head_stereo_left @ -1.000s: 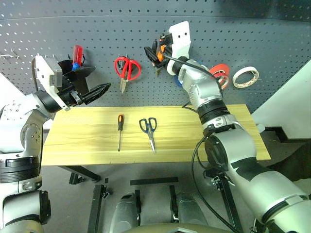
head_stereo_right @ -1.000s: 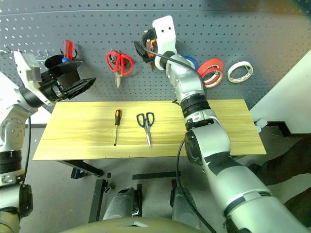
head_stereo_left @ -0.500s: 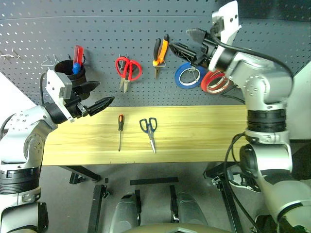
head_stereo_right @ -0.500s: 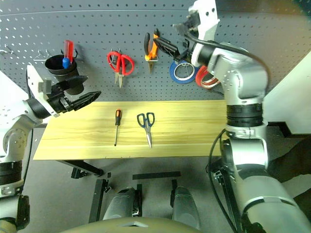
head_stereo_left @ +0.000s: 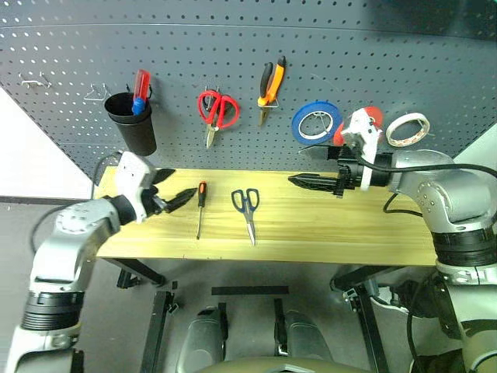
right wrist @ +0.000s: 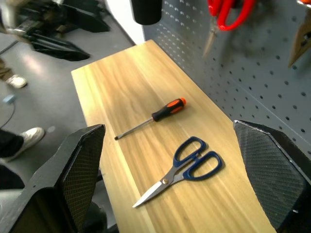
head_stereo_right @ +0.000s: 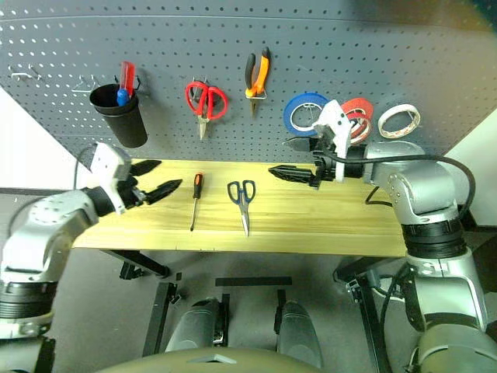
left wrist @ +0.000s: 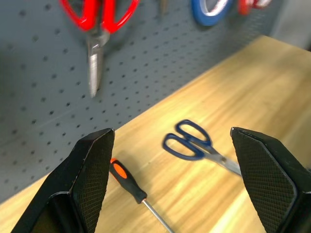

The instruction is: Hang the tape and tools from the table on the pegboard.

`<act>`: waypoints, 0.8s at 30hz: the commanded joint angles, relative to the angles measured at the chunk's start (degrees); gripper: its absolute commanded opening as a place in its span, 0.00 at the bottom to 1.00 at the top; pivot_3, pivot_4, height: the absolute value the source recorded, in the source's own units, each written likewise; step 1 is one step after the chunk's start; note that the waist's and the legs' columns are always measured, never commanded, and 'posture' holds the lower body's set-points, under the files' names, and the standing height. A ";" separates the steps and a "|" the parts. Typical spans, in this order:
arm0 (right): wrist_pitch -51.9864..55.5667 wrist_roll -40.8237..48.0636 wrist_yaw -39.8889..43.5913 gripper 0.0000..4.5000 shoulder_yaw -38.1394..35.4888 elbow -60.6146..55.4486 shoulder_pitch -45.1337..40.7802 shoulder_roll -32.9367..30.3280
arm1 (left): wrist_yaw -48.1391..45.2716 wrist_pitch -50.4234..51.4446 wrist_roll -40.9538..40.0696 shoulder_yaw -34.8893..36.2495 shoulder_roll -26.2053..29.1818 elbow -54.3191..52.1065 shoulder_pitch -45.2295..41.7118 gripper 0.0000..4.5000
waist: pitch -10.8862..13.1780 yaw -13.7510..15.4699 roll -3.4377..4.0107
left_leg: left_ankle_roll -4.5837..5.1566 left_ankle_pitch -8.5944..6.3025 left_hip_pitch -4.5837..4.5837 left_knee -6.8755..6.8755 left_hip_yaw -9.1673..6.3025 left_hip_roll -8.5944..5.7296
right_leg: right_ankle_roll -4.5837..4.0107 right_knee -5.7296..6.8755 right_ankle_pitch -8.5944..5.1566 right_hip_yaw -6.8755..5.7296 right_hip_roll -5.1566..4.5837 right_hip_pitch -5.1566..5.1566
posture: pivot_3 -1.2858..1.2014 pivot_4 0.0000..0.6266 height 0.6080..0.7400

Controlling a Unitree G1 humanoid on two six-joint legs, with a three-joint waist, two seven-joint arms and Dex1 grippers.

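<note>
Even bright light — left wrist view motion-blurred, pegboard (head_stereo_left: pixel 326 70) bowed.

The two eye views look forward and down from head height, facing the pegboard (head_stereo_left: pixel 233 54) with the worktop (head_stereo_left: pixel 311 233) running across below it; the pair share nearly the whole scene, slightly offset sideways. The left wrist view sits low and close over the worktop, facing the board. The right wrist view looks along the worktop from farther back. Both wrist views share the screwdriver (left wrist: pixel 127 180) and the dark-handled scissors (right wrist: pixel 187 167).
</note>
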 commanded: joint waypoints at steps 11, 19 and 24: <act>-26.01 -9.63 20.63 0.99 2.73 23.17 -6.53 -4.09 | 25.28 19.87 12.92 -15.43 -18.21 2.27 -10.16 0.89 | 0.33 -0.41 0.22 | 0.45 -0.26 0.95 -0.12 -0.10 0.01 | -0.02 -0.28 -0.01 0.00 0.03 0.99 | 0.54 0.30 0.94; -28.47 -11.85 23.40 0.99 3.56 27.05 -10.05 -3.15 | 38.88 26.93 20.31 -16.90 -32.28 19.44 -19.55 0.89 | 0.74 -0.11 0.42 | 0.45 -0.25 0.91 -0.11 -0.09 0.00 | -0.01 -0.51 -0.01 -0.04 0.02 1.07 | 0.53 0.34 0.94; -29.25 -12.91 25.93 0.99 3.58 29.60 -11.72 -4.33 | 44.44 24.35 21.93 -14.19 -39.95 24.17 -21.70 0.89 | 2.10 -0.22 0.34 | 0.49 -0.28 0.91 -0.07 -0.16 0.00 | -0.01 -0.73 0.00 -0.09 0.00 1.24 | 0.53 0.39 0.94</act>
